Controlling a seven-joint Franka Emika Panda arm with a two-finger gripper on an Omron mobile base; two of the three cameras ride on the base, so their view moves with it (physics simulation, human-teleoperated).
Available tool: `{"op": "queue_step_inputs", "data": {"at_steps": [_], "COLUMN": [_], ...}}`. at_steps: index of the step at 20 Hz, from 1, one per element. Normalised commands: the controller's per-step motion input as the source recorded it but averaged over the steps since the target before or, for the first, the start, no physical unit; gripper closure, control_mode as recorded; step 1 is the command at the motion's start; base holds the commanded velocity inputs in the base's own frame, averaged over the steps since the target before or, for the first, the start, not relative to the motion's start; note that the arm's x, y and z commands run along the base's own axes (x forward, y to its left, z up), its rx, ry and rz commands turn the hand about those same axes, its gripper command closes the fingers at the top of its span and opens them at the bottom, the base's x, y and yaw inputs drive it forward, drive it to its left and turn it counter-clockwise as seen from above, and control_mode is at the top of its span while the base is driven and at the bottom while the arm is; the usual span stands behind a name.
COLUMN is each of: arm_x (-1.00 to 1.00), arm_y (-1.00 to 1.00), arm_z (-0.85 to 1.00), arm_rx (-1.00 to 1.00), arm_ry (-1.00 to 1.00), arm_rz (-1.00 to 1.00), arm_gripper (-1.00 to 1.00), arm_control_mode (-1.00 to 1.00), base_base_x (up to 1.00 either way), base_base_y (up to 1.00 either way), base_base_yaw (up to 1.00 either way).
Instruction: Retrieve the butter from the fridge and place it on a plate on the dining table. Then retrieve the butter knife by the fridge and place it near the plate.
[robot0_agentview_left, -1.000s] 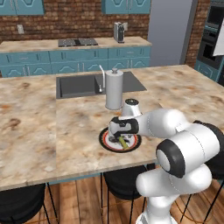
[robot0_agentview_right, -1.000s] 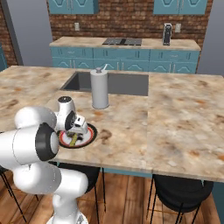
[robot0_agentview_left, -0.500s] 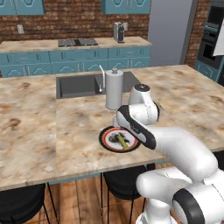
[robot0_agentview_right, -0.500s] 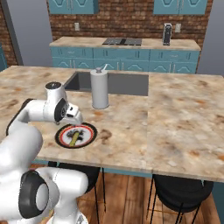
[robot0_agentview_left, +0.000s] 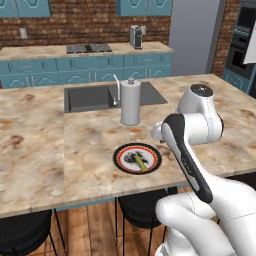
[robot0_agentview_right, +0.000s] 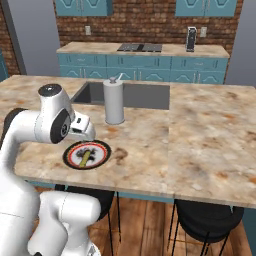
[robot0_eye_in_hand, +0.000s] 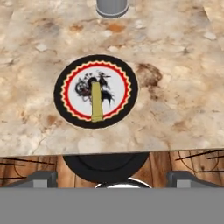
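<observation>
The butter (robot0_eye_in_hand: 96, 101) is a small yellow-olive stick lying on the white centre of the plate (robot0_eye_in_hand: 61, 94), free of my fingers. It also shows as the butter (robot0_agentview_left: 141, 161) on the plate (robot0_agentview_left: 120, 157), and as the butter (robot0_agentview_right: 85, 156) on the plate (robot0_agentview_right: 102, 152), near the front edge of the dining table (robot0_agentview_left: 50, 150). My gripper (robot0_eye_in_hand: 112, 178) is open, above and back from the plate, out past the table's front edge, with nothing between its fingertips (robot0_eye_in_hand: 41, 177). The edge of the fridge door shows at the far right, and the butter knife is out of view.
A tall grey paper towel roll (robot0_agentview_left: 130, 102) stands just behind the plate, beside the dark inset sink (robot0_agentview_left: 90, 97). Black stools (robot0_agentview_right: 205, 220) sit under the table's front edge. A teal wall counter with a stove (robot0_agentview_left: 90, 48) runs along the back.
My gripper opened and let go of the butter, which stays on the plate. The hand then rose and drew back from the plate towards the table's front edge.
</observation>
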Motion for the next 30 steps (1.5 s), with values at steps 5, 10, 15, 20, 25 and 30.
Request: {"op": "queue_step_inputs", "data": {"at_steps": [5, 10, 15, 20, 25, 30], "arm_x": [-0.41, 0.00, 0.00, 0.00, 0.00, 0.00], "arm_y": [-0.14, 0.00, 0.00, 0.00, 0.00, 0.00], "arm_z": [0.24, 0.00, 0.00, 0.00, 0.00, 0.00], "arm_rx": [0.00, 0.00, 0.00, 0.00, 0.00, 0.00], "arm_ry": [0.00, 0.00, 0.00, 0.00, 0.00, 0.00], "arm_rz": [-0.01, 0.00, 0.00, 0.00, 0.00, 0.00], "arm_gripper": [-1.00, -1.00, -1.00, -1.00, -1.00, -1.00], "arm_control_mode": [1.00, 1.00, 1.00, 1.00, 1.00, 1.00], "base_base_x": [-0.27, -1.00, -0.54, -0.10, 0.00, 0.01], "base_base_y": [-0.02, -0.65, -1.00, -1.00, -1.00, -1.00], "base_base_yaw": [-0.04, -0.06, -0.01, 0.00, 0.00, 0.00]}}
